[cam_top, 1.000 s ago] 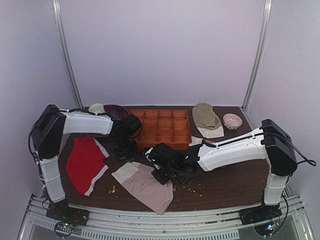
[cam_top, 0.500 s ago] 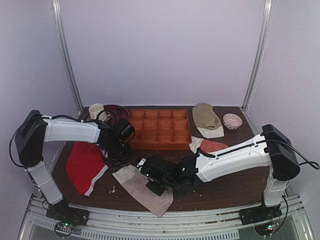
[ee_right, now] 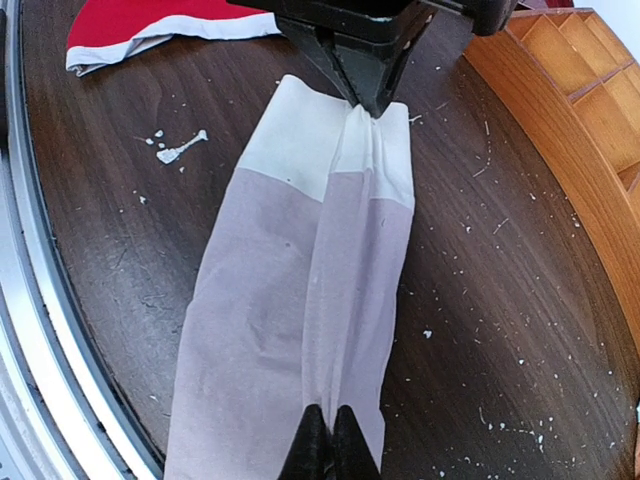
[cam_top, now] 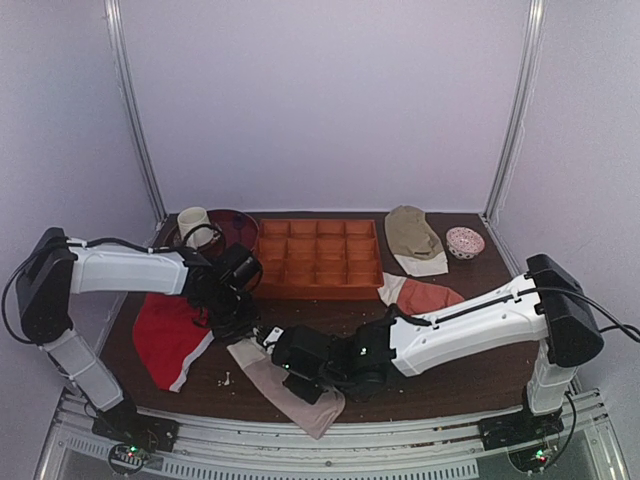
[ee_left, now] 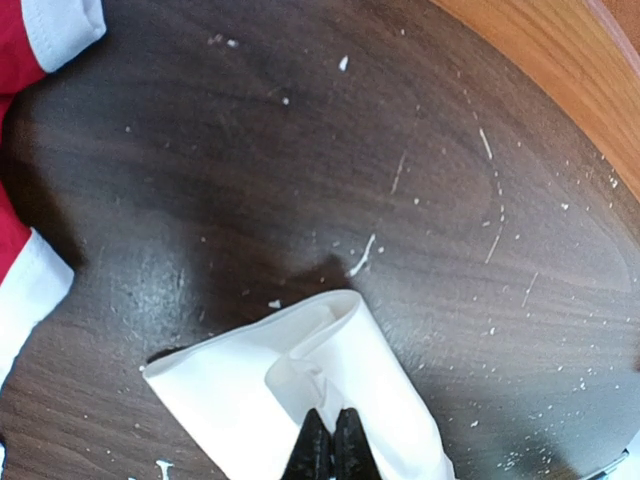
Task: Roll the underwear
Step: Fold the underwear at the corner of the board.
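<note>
The underwear (cam_top: 292, 388) lies near the table's front edge as a long pinkish-beige strip folded lengthwise, with its white waistband (cam_top: 246, 352) at the left end. My left gripper (cam_top: 237, 326) is shut on a raised fold of the waistband (ee_left: 250, 390), fingertips together (ee_left: 328, 428). It also shows in the right wrist view (ee_right: 371, 98). My right gripper (cam_top: 312, 382) is shut on a ridge of the pink cloth (ee_right: 290, 330) near the other end, fingertips together (ee_right: 328, 422).
A red garment with white trim (cam_top: 168, 335) lies left of the underwear. An orange compartment tray (cam_top: 320, 258) stands behind. An orange-rust garment (cam_top: 425, 295), an olive garment (cam_top: 412, 235), a small patterned bowl (cam_top: 465, 242), a cup (cam_top: 192, 220) and a dark bowl (cam_top: 232, 225) sit farther back.
Both grippers have moved toward the front left and come down onto the underwear. The cloth has gone from a wider flat shape to a narrow strip pinched at both ends.
</note>
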Robot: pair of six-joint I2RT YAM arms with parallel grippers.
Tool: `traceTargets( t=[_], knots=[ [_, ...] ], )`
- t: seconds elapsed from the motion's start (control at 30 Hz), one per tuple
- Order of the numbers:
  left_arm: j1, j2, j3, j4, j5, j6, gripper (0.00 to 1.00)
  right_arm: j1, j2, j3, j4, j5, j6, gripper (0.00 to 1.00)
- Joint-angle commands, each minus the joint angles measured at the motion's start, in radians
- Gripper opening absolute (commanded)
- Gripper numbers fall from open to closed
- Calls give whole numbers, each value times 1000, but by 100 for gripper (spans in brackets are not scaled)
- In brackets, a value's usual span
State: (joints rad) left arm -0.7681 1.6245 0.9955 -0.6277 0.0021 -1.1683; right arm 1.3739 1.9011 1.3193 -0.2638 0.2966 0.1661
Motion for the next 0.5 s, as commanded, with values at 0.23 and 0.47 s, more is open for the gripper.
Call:
traceTargets(
  t=[0.23,0.47],
  knots=[
    [-15,-32,-39,12,-52,-40,0,49,47,36,-46,6,38,0],
    [-14,-22,-41,14,-57,-37,0,59,75,45,-40,-5,50,0]
  ],
)
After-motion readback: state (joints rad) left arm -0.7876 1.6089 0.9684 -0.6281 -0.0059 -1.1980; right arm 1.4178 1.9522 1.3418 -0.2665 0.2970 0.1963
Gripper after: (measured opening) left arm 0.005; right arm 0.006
